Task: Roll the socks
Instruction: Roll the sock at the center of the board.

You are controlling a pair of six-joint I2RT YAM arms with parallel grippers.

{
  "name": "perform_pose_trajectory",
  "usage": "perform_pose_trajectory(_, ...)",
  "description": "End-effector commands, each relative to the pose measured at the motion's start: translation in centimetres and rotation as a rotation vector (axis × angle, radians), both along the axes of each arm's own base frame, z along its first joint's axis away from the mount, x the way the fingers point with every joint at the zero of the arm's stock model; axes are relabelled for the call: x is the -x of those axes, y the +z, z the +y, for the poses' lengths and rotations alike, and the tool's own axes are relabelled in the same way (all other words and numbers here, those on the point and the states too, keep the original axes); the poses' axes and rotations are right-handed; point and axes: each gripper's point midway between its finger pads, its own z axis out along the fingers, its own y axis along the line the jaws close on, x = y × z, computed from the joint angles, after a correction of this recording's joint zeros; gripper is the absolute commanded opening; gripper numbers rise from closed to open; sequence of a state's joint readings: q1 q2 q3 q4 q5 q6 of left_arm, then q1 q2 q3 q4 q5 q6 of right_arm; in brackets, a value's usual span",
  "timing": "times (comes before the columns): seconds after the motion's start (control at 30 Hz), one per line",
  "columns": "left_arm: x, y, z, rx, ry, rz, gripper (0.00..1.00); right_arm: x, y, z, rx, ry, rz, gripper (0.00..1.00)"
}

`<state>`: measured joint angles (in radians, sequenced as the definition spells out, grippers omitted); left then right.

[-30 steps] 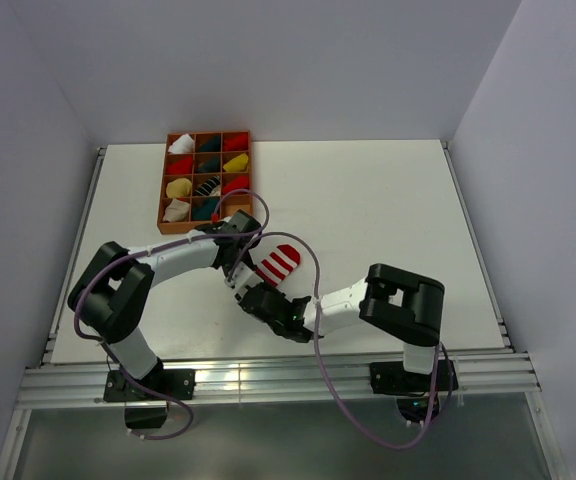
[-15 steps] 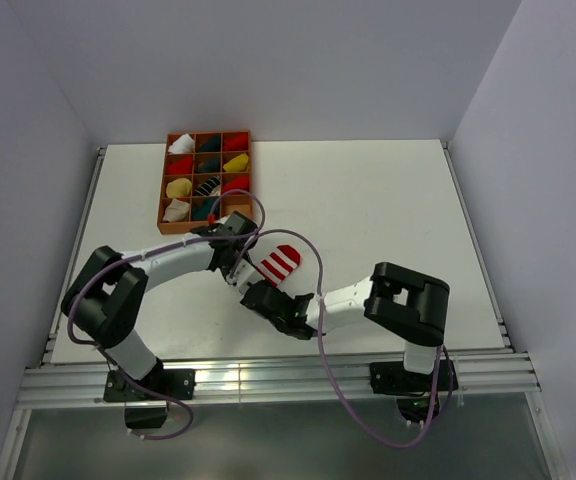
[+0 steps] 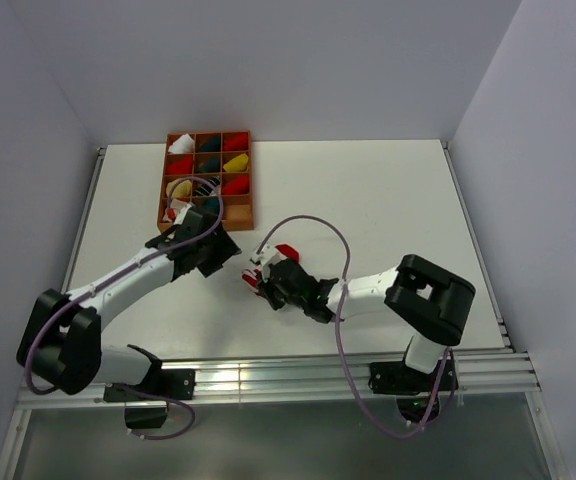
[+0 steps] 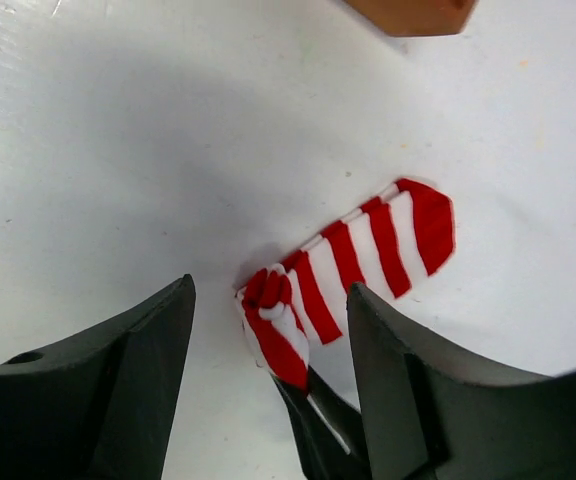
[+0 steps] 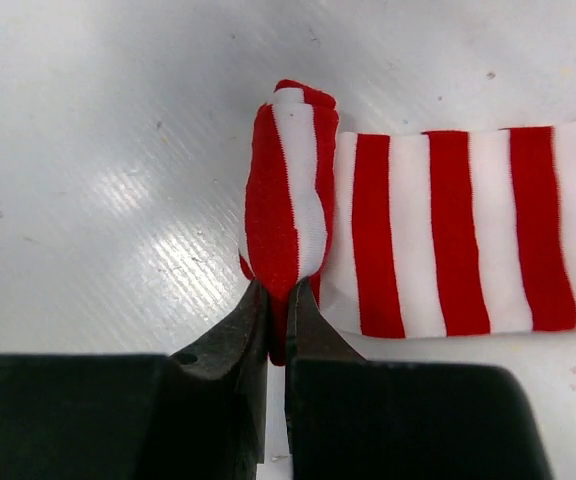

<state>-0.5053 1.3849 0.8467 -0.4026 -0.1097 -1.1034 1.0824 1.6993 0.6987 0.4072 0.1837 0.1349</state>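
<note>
The right hand (image 5: pixel 275 300) is pinching the rolled end of the red-and-white striped sock (image 5: pixel 448 240), its two dark fingers (image 5: pixel 230 335) pressed narrowly together with only the folded cloth between them. That end is curling up into a small tight bundle standing off the white worktop (image 5: pixel 88 150), while the rest of the sock is lying flat and stretched out to the side, stripes running across it and a solid red toe at the far end. In the overhead view the sock is sitting near the middle of the worktop, a little toward the near edge, between the two arms and close to the wooden compartment tray (image 3: pixel 249 180) at the back left. The left hand (image 4: pixel 270 285) is hanging with its fingers spread wide and gripping nothing; from its own camera the rolled end is showing in the gap between them, and in the overhead view this hand is sitting just left of the sock, not touching it. The tray is holding rolled sock bundles in its cells, among them a yellow bundle (image 3: pixel 236 162) and a white bundle (image 3: pixel 180 145). A purple cable (image 3: pixel 313 220) is arching above the right arm.
</note>
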Motion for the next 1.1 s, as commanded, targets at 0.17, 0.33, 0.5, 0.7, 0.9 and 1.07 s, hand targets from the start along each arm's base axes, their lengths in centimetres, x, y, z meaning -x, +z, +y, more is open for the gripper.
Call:
perform_pose_trajectory(0.17, 0.3, 2.0, -1.1, 0.187, 0.017, -0.140, 0.66, 0.8, -0.8, -0.7, -0.252, 0.081, 0.457, 0.00)
perform_pose_trajectory(0.33, 1.8, 0.7, -1.6, 0.241, 0.018, -0.127, 0.64, 0.2, -1.8, -1.5, -0.348, 0.056, 0.650, 0.00)
perform_pose_trajectory(0.5, 2.1, 0.6, -2.7, 0.264, 0.000, -0.140, 0.64, -0.2, -2.7, -2.5, -0.414, 0.010, 0.768, 0.00)
perform_pose_trajectory(0.7, 2.0, -0.6, -3.8, 0.252, -0.022, -0.120, 0.63, -0.8, -3.8, -3.2, -0.460, -0.021, 0.848, 0.00)
perform_pose_trajectory(0.9, 1.3, -1.5, -5.1, 0.258, -0.049, -0.113, 0.62, -1.0, -5.1, -3.8, -0.466, -0.065, 0.921, 0.00)
perform_pose_trajectory(1.07, 1.0, -2.1, -5.5, 0.232, -0.058, -0.105, 0.61, -1.1, -6.1, -3.9, -0.453, -0.086, 0.968, 0.00)
